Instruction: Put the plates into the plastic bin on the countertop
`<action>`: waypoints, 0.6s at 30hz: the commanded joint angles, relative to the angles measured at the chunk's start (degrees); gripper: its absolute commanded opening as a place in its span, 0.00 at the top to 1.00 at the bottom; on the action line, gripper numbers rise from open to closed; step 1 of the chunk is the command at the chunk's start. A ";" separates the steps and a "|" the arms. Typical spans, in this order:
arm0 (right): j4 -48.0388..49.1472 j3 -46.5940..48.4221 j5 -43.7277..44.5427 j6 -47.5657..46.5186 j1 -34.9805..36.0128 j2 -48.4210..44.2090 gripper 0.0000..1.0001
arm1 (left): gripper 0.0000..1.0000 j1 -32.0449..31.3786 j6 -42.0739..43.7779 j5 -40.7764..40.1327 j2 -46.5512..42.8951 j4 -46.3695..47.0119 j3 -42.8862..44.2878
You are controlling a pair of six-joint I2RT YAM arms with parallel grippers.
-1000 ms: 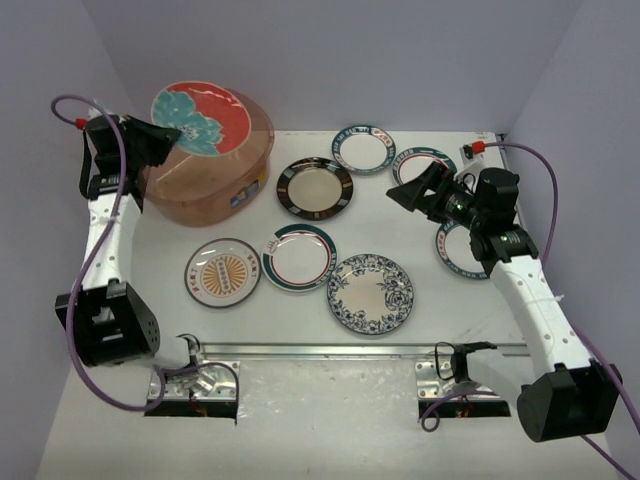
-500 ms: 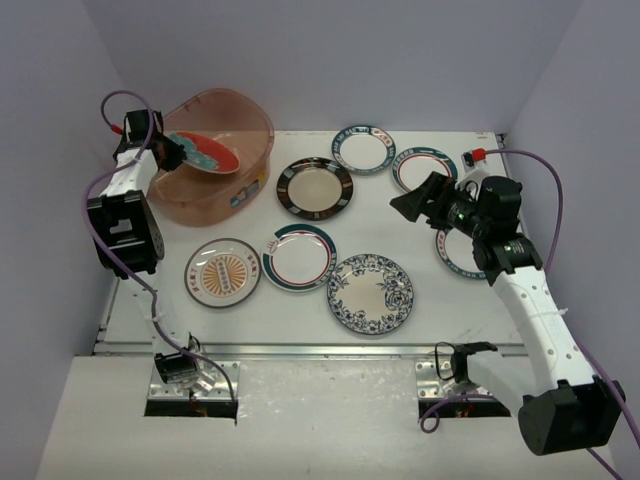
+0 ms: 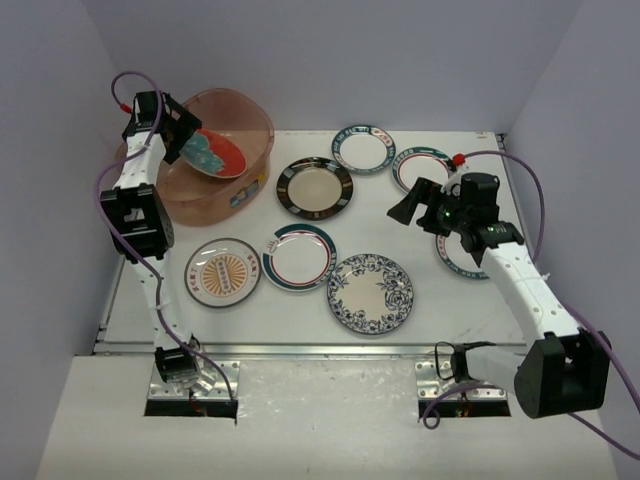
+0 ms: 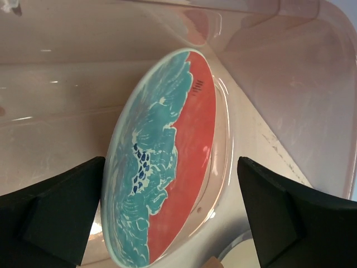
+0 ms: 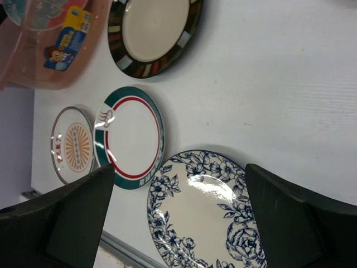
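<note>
Releasing its load was the fresh change at the far left: the left hand (image 4: 172,167), clamped on the red-and-teal plate (image 4: 162,162) a moment before, now stood with its fingers spread wide on either side of it and gripped nothing. That plate lay tilted inside the plastic bin (image 3: 215,205), leaning on the curved wall, not flat on the floor. By my reckoning one of the eight plates was delivered and seven were left on the white surface (image 3: 430,320). Moving right, the orange sunburst plate (image 3: 222,272) lay near the front, touching or just overlapping the red-ringed teal plate (image 3: 298,256). The black-rimmed cream plate (image 3: 314,187) sat just beside the bin, and the blue floral plate (image 3: 371,293) lay nearer the front edge. A teal-rimmed plate (image 3: 363,149) lay at the far side, with another (image 3: 415,165) next to it, partly hidden. The right hand (image 3: 405,203) hovered fully open and empty above the surface, and its arm covered part of the last plate (image 3: 455,255). Nothing blocked the bin's mouth, though the leaning plate could make later ones stack unevenly.
</note>
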 commanded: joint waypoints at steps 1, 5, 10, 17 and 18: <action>-0.78 3.06 5.21 1.54 -0.13 4.65 0.01 | 0.00 -0.16 -0.48 -0.02 0.37 -4.07 3.92; 0.08 5.44 3.22 4.75 0.05 9.11 0.01 | 0.00 -0.19 -0.89 0.57 -3.63 -2.91 0.76; 7.98 6.35 -3.77 12.73 0.79 16.98 0.01 | 0.00 0.15 -0.81 2.83 -8.13 -2.93 -0.15; 8.77 17.68 -4.06 11.82 3.50 31.17 0.01 | 0.00 2.02 -2.13 10.22 -16.13 -1.02 -5.93; 9.19 18.49 -4.11 11.93 3.55 32.67 0.01 | 0.00 3.56 -2.66 11.93 -17.35 -0.85 -6.74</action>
